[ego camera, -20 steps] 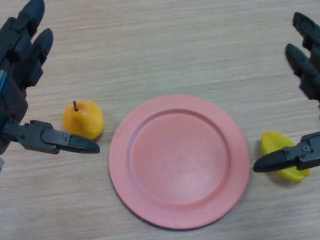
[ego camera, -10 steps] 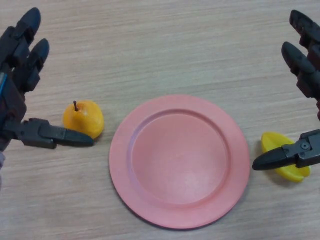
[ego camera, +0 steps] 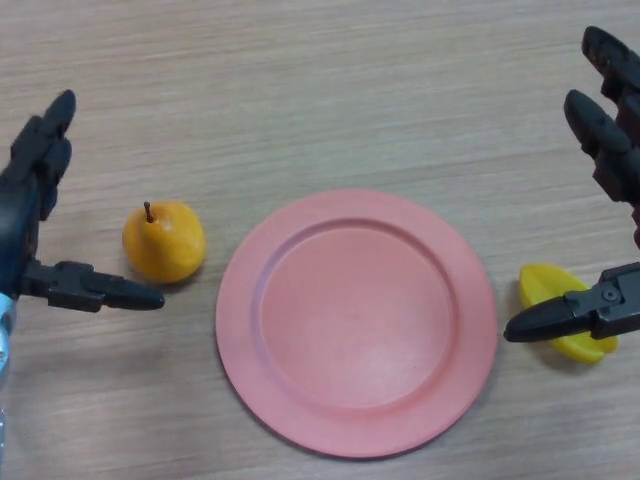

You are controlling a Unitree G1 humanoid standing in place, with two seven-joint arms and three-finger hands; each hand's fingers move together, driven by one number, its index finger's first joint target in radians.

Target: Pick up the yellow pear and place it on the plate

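A yellow-orange pear (ego camera: 164, 241) with a short brown stem stands upright on the wooden table, just left of the pink plate (ego camera: 356, 321). The plate holds nothing. My left hand (ego camera: 30, 212) is at the left edge, open, its fingers above-left of the pear and its thumb (ego camera: 108, 291) stretched out just below the pear, not touching it. My right hand (ego camera: 606, 160) is open at the right edge, its thumb (ego camera: 572, 315) lying over a yellow piece.
A small yellow fruit-like object (ego camera: 566, 323) lies right of the plate, partly hidden by my right thumb. Bare wooden tabletop (ego camera: 320, 90) spreads across the far side.
My left hand has drawn back toward the left edge and lowered; its thumb tip now ends short of the pear's underside. The pear, plate and right hand stay put.
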